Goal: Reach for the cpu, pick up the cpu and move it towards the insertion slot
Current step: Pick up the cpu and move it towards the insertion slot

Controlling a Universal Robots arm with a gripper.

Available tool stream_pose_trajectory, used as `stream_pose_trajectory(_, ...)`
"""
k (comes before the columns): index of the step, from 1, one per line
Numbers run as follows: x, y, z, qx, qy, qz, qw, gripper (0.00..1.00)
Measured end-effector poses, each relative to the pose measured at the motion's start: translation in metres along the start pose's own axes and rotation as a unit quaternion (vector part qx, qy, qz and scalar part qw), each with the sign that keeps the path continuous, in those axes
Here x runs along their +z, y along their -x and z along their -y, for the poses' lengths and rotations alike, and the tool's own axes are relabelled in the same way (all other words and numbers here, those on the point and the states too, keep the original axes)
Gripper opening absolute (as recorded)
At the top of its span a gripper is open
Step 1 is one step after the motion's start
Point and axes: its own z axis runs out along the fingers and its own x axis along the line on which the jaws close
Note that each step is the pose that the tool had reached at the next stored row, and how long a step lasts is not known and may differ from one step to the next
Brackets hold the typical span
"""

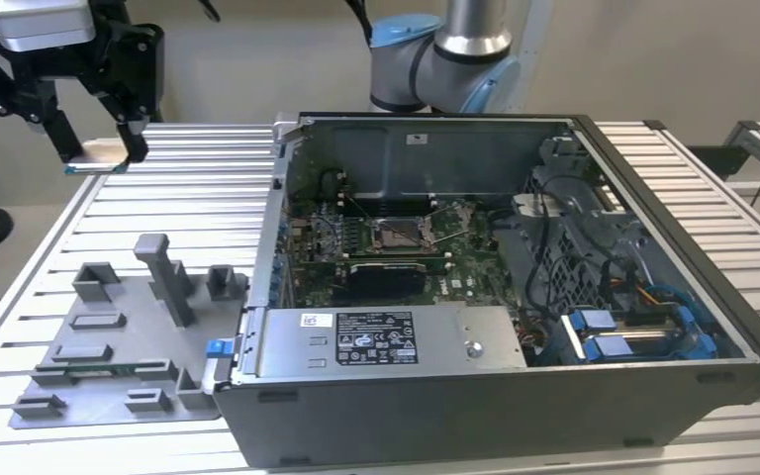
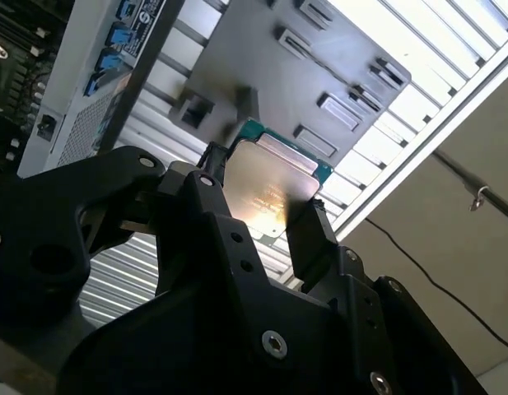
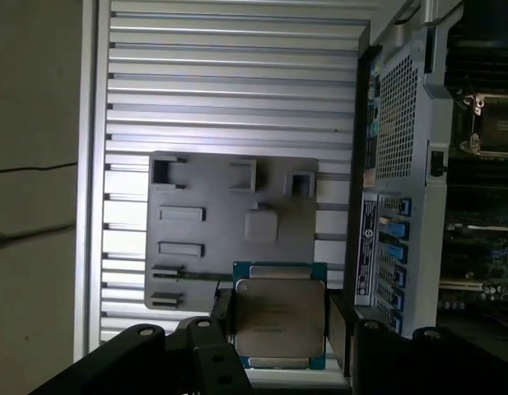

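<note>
**Camera arrangement: one fixed overview, two wrist cameras**

The exterior view stands off the arm, high and at middle distance. It looks obliquely down into the open computer case [image 1: 513,396], with the slatted table [image 1: 182,178] around it and the arm's base beyond. Both wrist views sit close behind the gripper [image 1: 100,153], so its dark linkage and the cpu [image 3: 278,317] clamped in it occupy the foreground. The first wrist view faces almost straight down on the grey fixture plate [image 3: 229,222]. The second wrist view sees that plate aslant, towards the table's edge. All three views share the plate and the case's side. The exterior and first wrist views also share the insertion slot [image 1: 400,235].
</note>
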Motion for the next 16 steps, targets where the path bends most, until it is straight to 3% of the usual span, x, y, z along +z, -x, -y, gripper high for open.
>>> stream_pose_trajectory(16,-0.0003,0.0278,0.0007,0.000,0.0000,-0.0001,1.00000,0.00)
